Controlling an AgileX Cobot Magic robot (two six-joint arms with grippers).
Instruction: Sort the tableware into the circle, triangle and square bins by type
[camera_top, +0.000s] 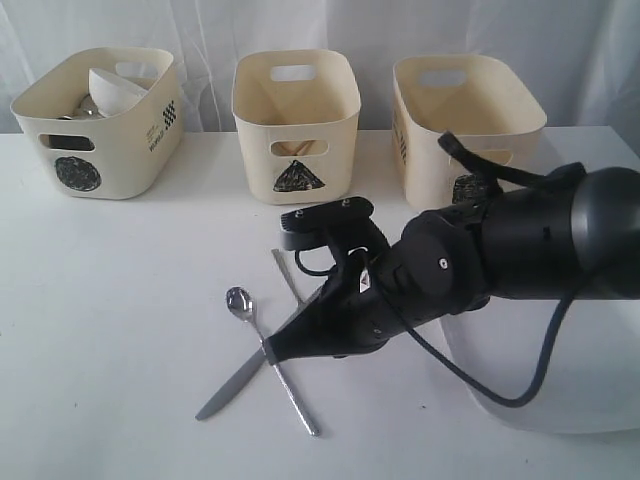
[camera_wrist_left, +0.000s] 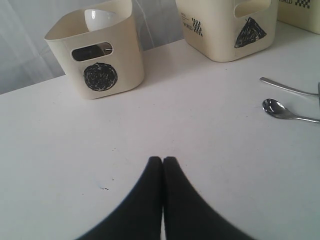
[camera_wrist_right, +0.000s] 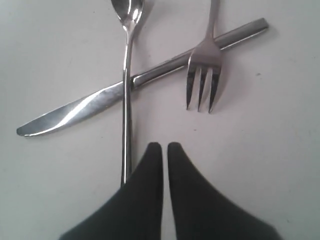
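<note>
A steel spoon (camera_wrist_right: 127, 75), knife (camera_wrist_right: 100, 102) and fork (camera_wrist_right: 202, 65) lie crossed on the white table; the spoon handle and the fork both rest over the knife. My right gripper (camera_wrist_right: 161, 146) hovers just short of them, beside the spoon's handle, shut with nothing between its fingers. In the exterior view it sits over the spoon (camera_top: 240, 302) and knife (camera_top: 235, 385). My left gripper (camera_wrist_left: 163, 160) is shut and empty over bare table. The circle tub (camera_top: 95, 120) holds a white bowl (camera_top: 115, 90) and steel pieces. The triangle tub (camera_top: 296, 125) and square tub (camera_top: 465, 120) stand behind.
The large white square plate (camera_top: 560, 380) lies at the front right, partly under my right arm. That arm covers part of the square tub's face. The left wrist view shows the circle tub (camera_wrist_left: 100, 55), triangle tub (camera_wrist_left: 225, 30) and the spoon (camera_wrist_left: 280, 109).
</note>
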